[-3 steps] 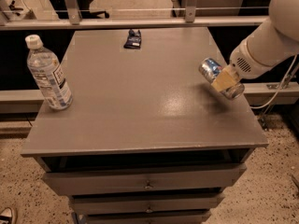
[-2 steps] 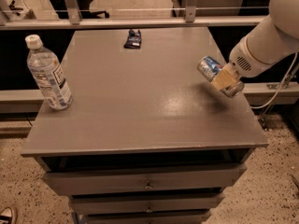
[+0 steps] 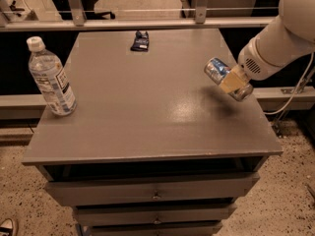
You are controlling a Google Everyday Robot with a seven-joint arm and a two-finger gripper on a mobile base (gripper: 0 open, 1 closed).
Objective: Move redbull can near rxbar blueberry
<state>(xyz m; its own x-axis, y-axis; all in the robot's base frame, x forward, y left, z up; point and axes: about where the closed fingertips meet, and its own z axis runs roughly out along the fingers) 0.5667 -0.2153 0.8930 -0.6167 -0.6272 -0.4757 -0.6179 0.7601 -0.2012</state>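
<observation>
The redbull can [image 3: 216, 71], blue and silver, lies tilted in my gripper [image 3: 230, 80], which is shut on it and holds it above the right side of the grey table [image 3: 147, 107]. Its silver ends stick out on both sides of the tan fingers [image 3: 232, 78]. The rxbar blueberry [image 3: 140, 40], a dark navy wrapper, lies flat near the table's far edge, left of centre, well apart from the can.
A clear plastic water bottle [image 3: 50, 77] stands upright at the table's left edge. Drawers [image 3: 152, 193] sit below the tabletop. A metal rail [image 3: 133, 23] runs behind the table. A cable [image 3: 295, 90] hangs at the right.
The gripper with the can has lifted slightly and shifted a little left toward the table's middle. The bar and bottle have not moved.
</observation>
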